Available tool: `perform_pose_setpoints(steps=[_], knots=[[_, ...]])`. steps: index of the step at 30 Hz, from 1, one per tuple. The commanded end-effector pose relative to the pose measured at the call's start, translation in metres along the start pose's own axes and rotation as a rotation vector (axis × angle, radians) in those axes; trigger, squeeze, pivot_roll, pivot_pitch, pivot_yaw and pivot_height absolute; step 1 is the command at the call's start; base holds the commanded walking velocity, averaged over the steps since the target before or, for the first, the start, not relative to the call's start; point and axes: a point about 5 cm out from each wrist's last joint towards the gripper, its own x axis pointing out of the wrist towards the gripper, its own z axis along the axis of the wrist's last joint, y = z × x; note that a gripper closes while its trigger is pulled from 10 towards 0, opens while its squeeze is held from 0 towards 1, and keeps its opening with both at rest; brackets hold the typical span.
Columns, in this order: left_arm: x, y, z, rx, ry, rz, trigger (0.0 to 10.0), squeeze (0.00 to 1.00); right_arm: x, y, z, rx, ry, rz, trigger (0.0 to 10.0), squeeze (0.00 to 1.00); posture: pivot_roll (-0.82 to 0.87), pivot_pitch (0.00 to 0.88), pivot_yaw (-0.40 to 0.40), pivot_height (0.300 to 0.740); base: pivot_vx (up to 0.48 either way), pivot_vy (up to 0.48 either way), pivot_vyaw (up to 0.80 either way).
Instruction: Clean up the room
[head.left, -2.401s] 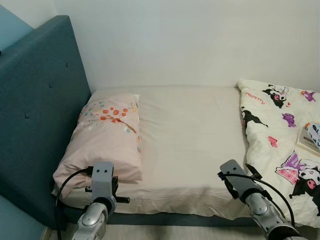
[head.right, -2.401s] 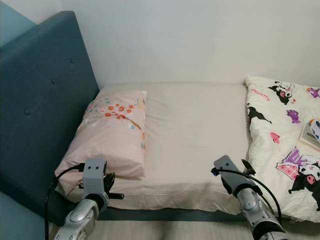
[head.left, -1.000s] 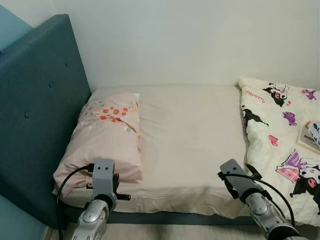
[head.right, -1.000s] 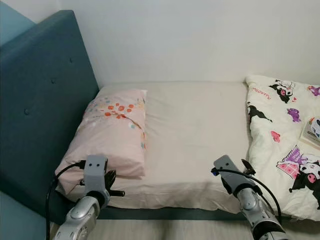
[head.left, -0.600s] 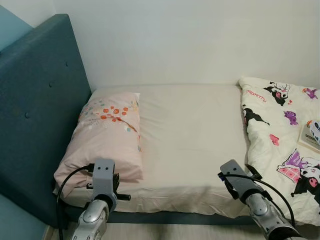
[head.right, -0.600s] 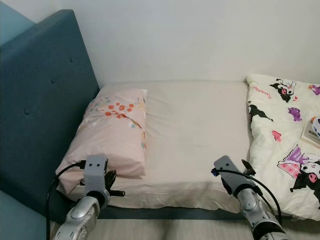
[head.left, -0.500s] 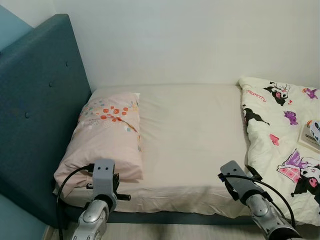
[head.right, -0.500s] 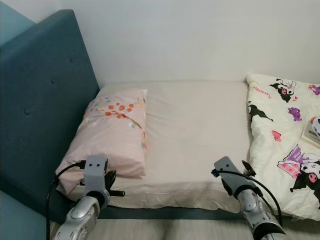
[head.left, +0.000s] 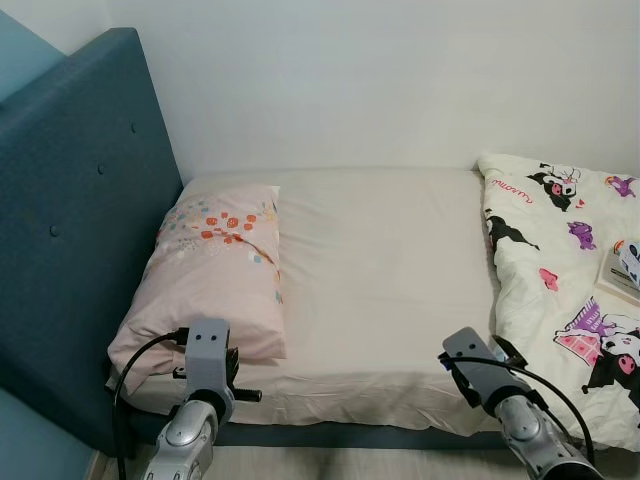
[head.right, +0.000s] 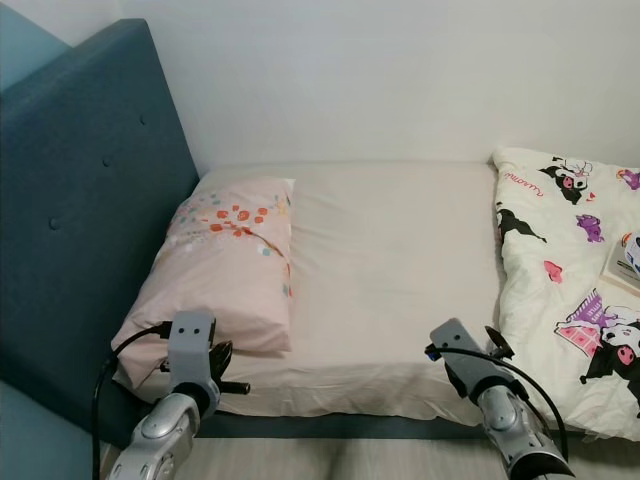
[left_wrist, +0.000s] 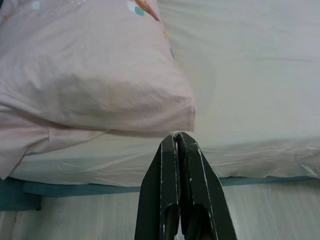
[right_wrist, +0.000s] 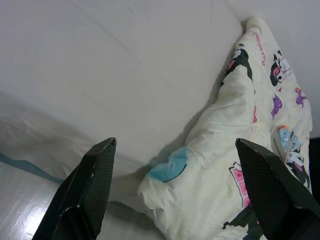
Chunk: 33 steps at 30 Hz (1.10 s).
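Note:
A cream-sheeted bed (head.left: 380, 260) stands before me. A pink floral pillow (head.left: 210, 270) lies at its left end against the headboard. A white cartoon-print duvet (head.left: 560, 250) is bunched at the right end, with a book (head.left: 622, 272) lying on it. My left arm (head.left: 207, 360) is low at the bed's front edge; its gripper (left_wrist: 176, 137) is shut on nothing, just short of the pillow's near corner (left_wrist: 180, 107). My right arm (head.left: 480, 375) is low near the duvet's front corner; its gripper (right_wrist: 175, 142) is open, with the duvet's edge (right_wrist: 210, 200) and the sheet beyond it.
A tall teal padded headboard (head.left: 80, 220) closes off the left side. A plain white wall (head.left: 380, 80) runs behind the bed. Pale wood floor (left_wrist: 75, 215) shows below the bed's teal base (head.left: 340, 437).
My right arm has sunk slightly lower at the bed's front edge. The left arm and the bedding are unchanged.

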Motion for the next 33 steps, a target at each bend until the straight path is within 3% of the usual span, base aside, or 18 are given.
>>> perform_pose_setpoints(steps=[1, 33], knots=[[-0.0033, -0.0001, -0.01, 0.0, 0.042, -0.001, 10.0, 0.0, -0.0035, -0.003, -0.0052, 0.011, 0.0, -0.002, 10.0, 0.0, -0.03, 0.154, 0.015, 0.74, 0.0, 0.0, 0.0], [-0.0081, 0.0003, -0.0172, -0.003, 0.057, 0.01, 10.0, 0.0, -0.005, 0.001, -0.0049, 0.013, -0.01, 0.003, 10.0, 0.0, -0.03, 0.142, 0.005, 0.74, 0.0, 0.0, 0.0]])
